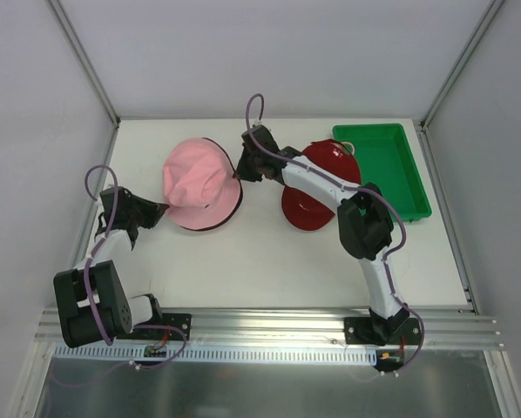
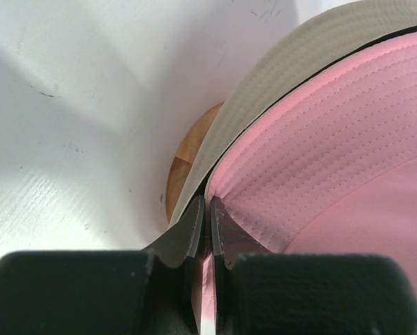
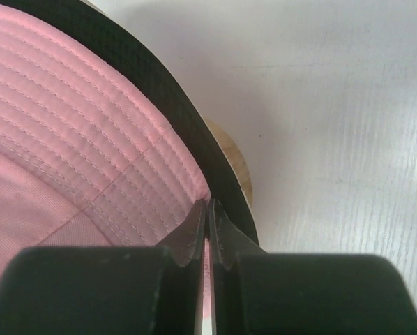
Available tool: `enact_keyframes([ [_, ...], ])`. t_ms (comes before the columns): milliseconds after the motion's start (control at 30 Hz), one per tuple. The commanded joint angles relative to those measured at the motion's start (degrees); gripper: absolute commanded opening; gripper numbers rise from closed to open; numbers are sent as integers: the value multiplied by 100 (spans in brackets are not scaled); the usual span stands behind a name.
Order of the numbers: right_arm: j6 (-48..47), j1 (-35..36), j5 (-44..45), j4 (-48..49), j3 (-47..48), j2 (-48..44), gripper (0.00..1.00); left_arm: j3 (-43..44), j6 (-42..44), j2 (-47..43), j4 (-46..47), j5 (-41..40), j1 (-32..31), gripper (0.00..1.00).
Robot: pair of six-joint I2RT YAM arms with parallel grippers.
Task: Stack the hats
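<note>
On white tbl (image 1: 269, 270), grey walls (image 1: 287, 52), pink hat (image 1: 199, 183)

Pink hat (image 1: 199, 178) is matt stitched cloth, green tray (image 1: 391, 165) glossy plastic

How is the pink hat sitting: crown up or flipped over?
Crown up: the pink hat shows its domed top, brim spread around it.

Four hats (image 1: 199, 178) (image 1: 306, 213) (image 2: 278, 77) (image 3: 160, 77), two grippers (image 1: 163, 209) (image 1: 241, 170), one green tray (image 1: 391, 165), one wooden stand (image 2: 187, 157)
</note>
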Motion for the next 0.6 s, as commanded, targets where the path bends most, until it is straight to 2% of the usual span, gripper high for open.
enact_keyframes([
  [0,-758,-152,297,-1518,230,558,0,-332,188,122,-916,-853,-32,0],
  [333,-1224,-161,270,-1615,248,893,0,-69,337,-80,-1197,-888,-50,2],
  [567,-1462,-179,191,-1624,371,902,0,-166,364,78,-1206,-923,-50,17],
])
